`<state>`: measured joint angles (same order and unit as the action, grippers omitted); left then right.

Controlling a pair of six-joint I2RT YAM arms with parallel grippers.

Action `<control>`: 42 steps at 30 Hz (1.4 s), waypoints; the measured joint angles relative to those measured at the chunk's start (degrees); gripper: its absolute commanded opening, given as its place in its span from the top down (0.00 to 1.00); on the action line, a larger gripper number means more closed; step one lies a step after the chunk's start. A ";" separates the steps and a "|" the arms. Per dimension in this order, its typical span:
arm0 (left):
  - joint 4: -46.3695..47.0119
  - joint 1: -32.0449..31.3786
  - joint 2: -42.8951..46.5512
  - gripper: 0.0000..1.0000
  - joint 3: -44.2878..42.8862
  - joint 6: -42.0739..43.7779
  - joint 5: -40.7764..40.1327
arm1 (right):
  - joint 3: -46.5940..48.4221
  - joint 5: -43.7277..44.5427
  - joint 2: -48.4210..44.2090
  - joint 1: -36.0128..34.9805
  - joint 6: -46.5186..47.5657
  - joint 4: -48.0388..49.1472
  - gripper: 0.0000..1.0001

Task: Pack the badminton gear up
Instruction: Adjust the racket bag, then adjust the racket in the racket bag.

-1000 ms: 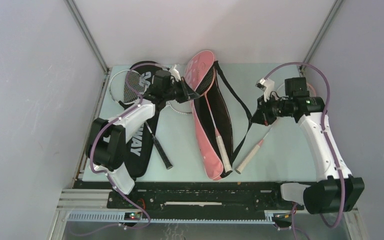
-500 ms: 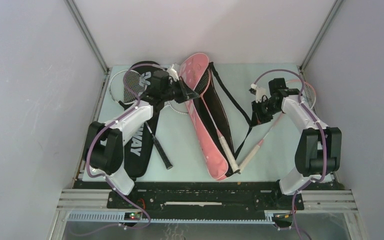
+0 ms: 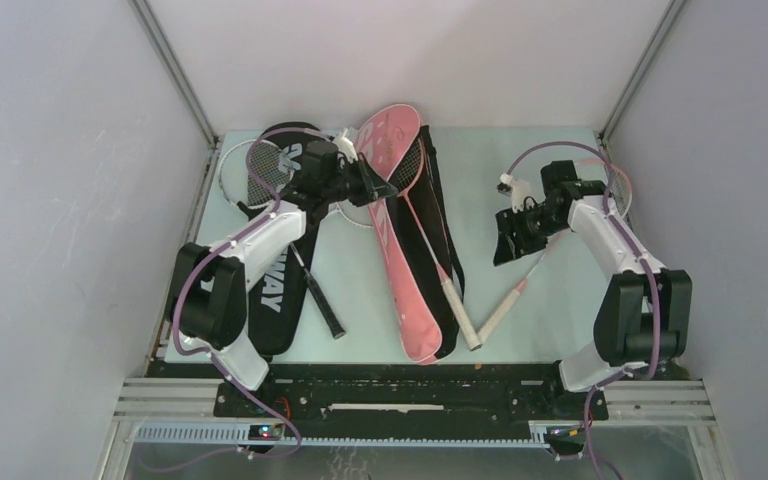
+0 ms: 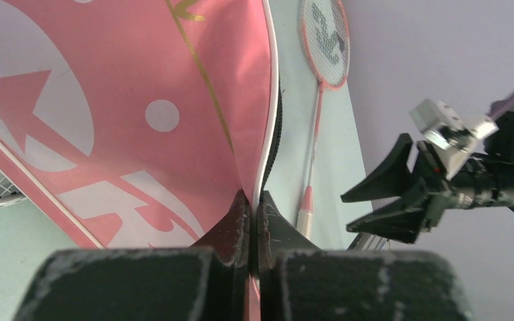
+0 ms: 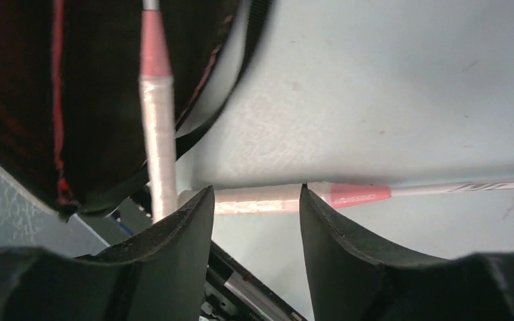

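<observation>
Trouble looked likeliest at the near end, where the pink racket [image 3: 505, 305] lay on the table [image 3: 560, 320], its grip just beside the grip of the second racket [image 3: 457, 305], which rested in the open pink cover [image 3: 400, 290]. The right gripper [image 5: 254, 190] hung above the pink racket's grip with its jaws apart and empty. A bite that close to the end would probably let the long frame swing, knocking the second racket or snagging the strap [image 5: 241, 60]. Farther back, the left gripper [image 4: 253, 207] was clenched on the thin edge of the cover's flap, and that fabric could slip free and fall shut. A second earlier the right jaws were closed and the strap was drawn out sideways toward them. Now the strap lay slack against the cover, which had narrowed.
</observation>
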<state>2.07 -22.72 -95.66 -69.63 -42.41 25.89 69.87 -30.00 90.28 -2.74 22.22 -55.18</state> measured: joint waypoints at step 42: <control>0.59 -0.79 -0.02 1.00 1.70 0.74 -0.31 | -9.33 -12.83 11.21 -20.76 -7.23 9.01 1.00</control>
<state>2.66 -23.51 -95.68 -67.92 -41.67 25.58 60.53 -42.83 101.49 -23.51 14.98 -46.17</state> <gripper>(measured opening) 0.023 0.180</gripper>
